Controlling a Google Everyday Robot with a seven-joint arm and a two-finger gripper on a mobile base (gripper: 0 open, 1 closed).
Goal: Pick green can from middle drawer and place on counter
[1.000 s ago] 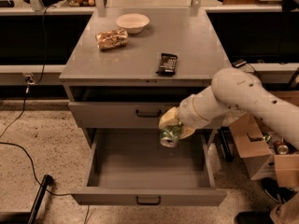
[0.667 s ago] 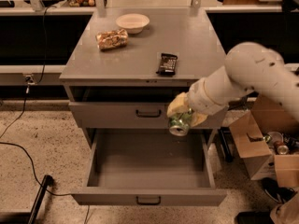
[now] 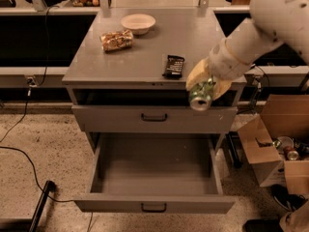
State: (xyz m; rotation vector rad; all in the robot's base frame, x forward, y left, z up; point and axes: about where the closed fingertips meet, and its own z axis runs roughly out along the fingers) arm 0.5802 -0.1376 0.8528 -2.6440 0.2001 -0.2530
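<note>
My gripper is shut on the green can and holds it in the air at the counter's front right edge, silver end toward the camera. The can hangs above the level of the closed upper drawer. The middle drawer below is pulled fully open and its inside is bare. The grey counter lies just behind and left of the can. My white arm reaches in from the upper right.
On the counter are a dark candy-bar wrapper, a shiny snack bag and a pale bowl. A cardboard box with clutter, including a reddish can, stands right of the cabinet. A black cable runs over the floor at left.
My gripper has lifted the green can up and to the right, from just above the open drawer to the level of the counter's front edge.
</note>
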